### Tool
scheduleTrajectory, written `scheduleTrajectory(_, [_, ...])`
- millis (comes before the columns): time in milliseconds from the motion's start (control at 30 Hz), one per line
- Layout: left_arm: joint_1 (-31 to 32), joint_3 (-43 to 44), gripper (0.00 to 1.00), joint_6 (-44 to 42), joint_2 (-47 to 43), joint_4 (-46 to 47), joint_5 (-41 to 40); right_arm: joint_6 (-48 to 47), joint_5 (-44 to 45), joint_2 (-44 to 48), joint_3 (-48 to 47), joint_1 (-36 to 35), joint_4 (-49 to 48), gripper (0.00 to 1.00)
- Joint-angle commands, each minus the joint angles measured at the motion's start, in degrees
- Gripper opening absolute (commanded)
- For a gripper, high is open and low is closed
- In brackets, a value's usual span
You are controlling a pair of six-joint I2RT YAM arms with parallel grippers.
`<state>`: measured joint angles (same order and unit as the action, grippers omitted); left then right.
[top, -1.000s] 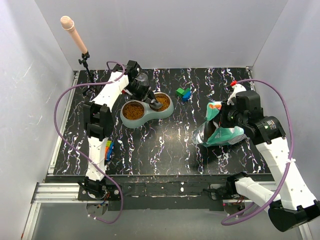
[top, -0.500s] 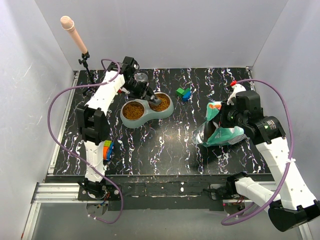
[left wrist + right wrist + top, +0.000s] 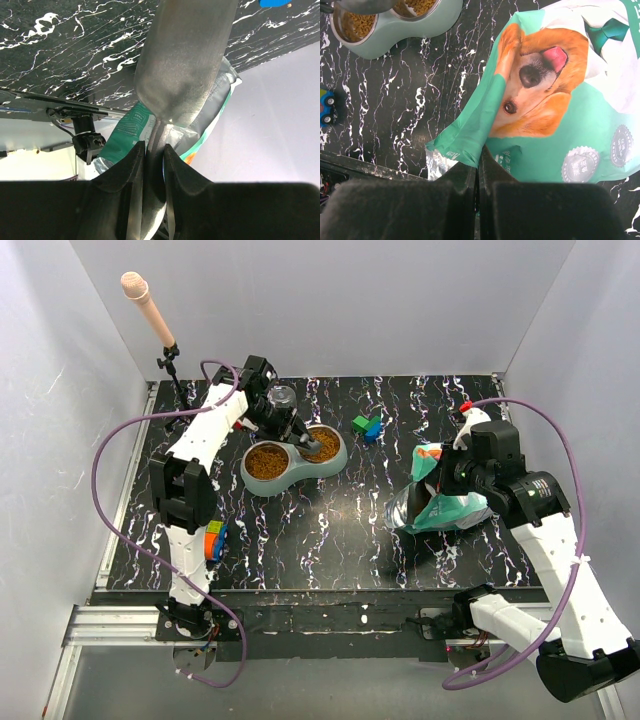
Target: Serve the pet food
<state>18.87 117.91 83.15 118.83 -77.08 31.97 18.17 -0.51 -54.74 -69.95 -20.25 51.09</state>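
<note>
Orange-brown pet food fills both cups of the grey-green double bowl (image 3: 292, 476): the left cup (image 3: 265, 461) and the right cup (image 3: 323, 445). My left gripper (image 3: 292, 428) is shut on the handle of a metal scoop (image 3: 303, 442), which hangs over the right cup of the bowl. In the left wrist view, the scoop (image 3: 184, 55) shows only its outer side, with its handle between my fingers (image 3: 131, 165). My right gripper (image 3: 479, 156) is shut on the open edge of the teal-and-white dog-print bag (image 3: 555, 100), which lies at the right (image 3: 440, 502).
Small green and blue blocks (image 3: 367, 426) lie right of the bowl. A pink-tipped rod on a stand (image 3: 148, 305) rises at the back left corner. A small blue toy (image 3: 326, 107) sits near the left arm. White walls enclose the table.
My left gripper with the scoop has risen slightly over the right cup, and the arm's elbow has swung left. The right arm and bag have not moved.
</note>
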Motion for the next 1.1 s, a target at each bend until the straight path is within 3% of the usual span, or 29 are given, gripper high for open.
scheduleTrajectory(0, [0.11, -0.83, 0.00, 1.83, -4.47, -17.23, 0.73, 0.55, 1.22, 0.95, -2.64, 0.39, -4.33, 0.01])
scheduleTrajectory(200, [0.63, -3.38, 0.00, -5.62, -6.23, -13.20, 0.29, 0.46, 0.95, -0.36, -4.22, 0.39, -3.90, 0.01])
scheduleTrajectory(300, [1.95, -7.50, 0.00, -11.16, -10.00, -5.29, 0.38, 0.11, 0.95, -2.03, -6.07, 0.39, -3.45, 0.01])
scheduleTrajectory(533, [2.40, -30.16, 0.00, -15.57, -29.59, 18.16, 1.51, -0.95, 1.22, -7.91, -11.78, 0.39, -0.82, 0.01])
scheduleTrajectory(667, [3.18, -37.74, 0.00, -19.15, -37.25, 27.49, 4.59, -0.95, 2.36, -11.35, -15.82, 0.39, 2.25, 0.01])
scheduleTrajectory(867, [5.03, -37.23, 0.00, -29.53, -39.99, 27.07, 12.23, -1.56, 3.76, -15.30, -20.04, 0.30, 5.42, 0.01])
scheduleTrajectory(1067, [11.09, -33.28, 0.00, -39.89, -37.53, 17.51, 16.98, -2.79, 6.05, -17.50, -21.19, 0.30, 6.74, 0.01])
